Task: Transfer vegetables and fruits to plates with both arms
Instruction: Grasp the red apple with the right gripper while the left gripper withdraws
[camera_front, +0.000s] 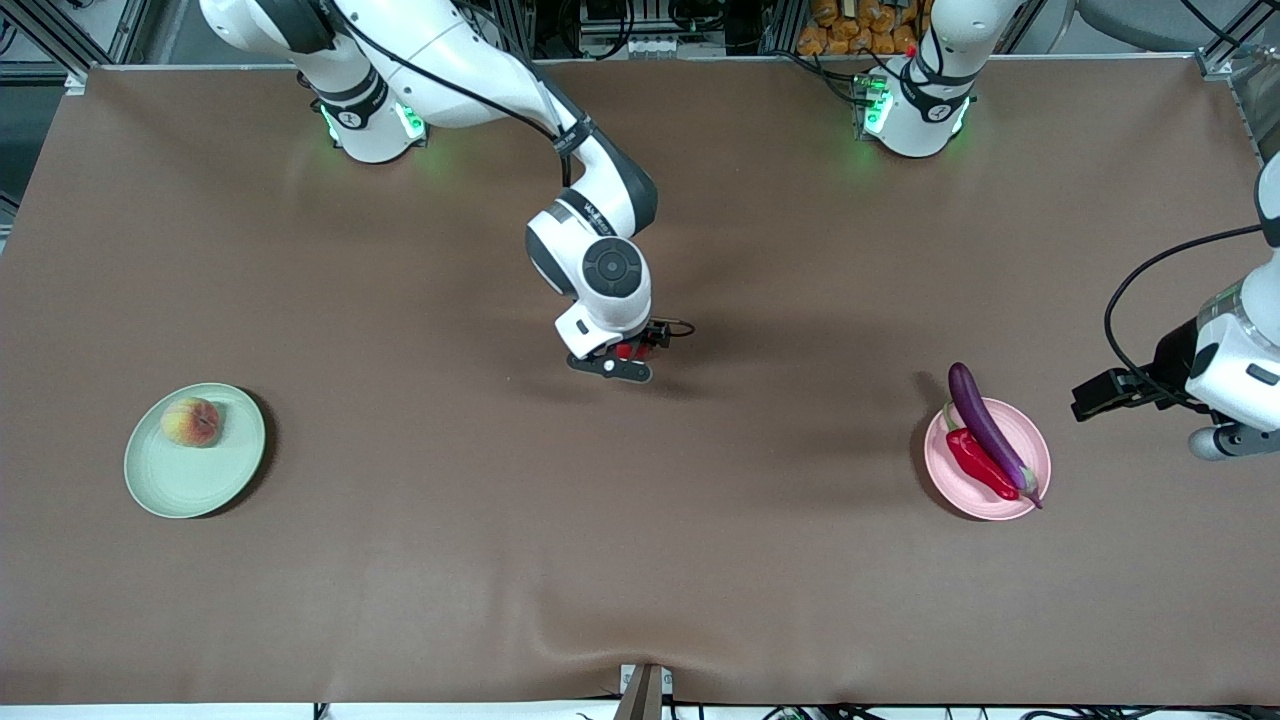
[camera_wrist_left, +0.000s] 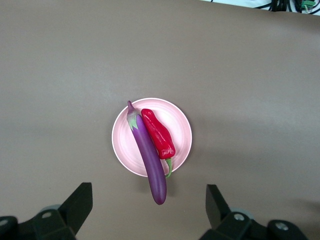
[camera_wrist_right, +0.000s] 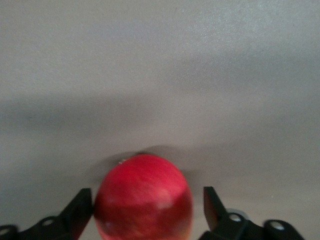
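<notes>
Brown table (camera_front: 640, 560), front view: right gripper (camera_front: 625, 355) low at mid-table, red apple (camera_front: 627, 350) showing between its parts. Peach (camera_front: 190, 421) on green plate (camera_front: 170, 480) toward right arm's end. Eggplant (camera_front: 985, 425) and chili (camera_front: 980, 462) on pink plate (camera_front: 1020, 495) toward left arm's end; left gripper (camera_front: 1095, 395) moves high above the table near that plate.

Left wrist: fingers spread wide, empty, plate between them farther off.

Right wrist: apple sits between the fingers (camera_wrist_right: 80, 210), one touching, the other with a gap; grip cannot be told.

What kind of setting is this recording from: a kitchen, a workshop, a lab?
Most likely a robotics lab bench: two arms bolted along a table under a brown cover, toy-like produce on plates such as the pink plate, and aluminium framing with cables along the bases' edge.
</notes>
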